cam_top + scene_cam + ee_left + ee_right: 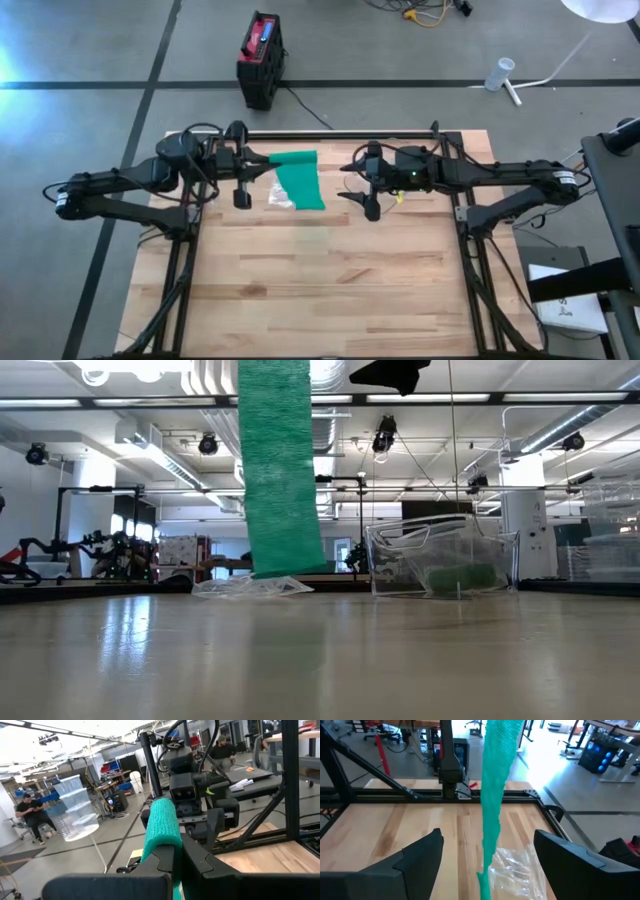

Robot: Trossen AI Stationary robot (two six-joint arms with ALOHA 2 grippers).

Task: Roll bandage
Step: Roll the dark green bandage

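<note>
Right wrist camera looks out over the wooden table (395, 825), and a green bandage (492, 795) hangs down as a long, loose strip right through the middle. Its lower end dangles just above a crumpled clear plastic wrapper (515, 870) lying on the boards. The right gripper (487, 865) stands wide open, one dark finger on each side of the strip, neither one touching it. Beyond, a black frame rail (385, 795) edges the table, with a dark post (449, 755) rising behind it.

arms: 2, dark, jointed | cabling: black loops | tool fingers (420, 857): matte black
</note>
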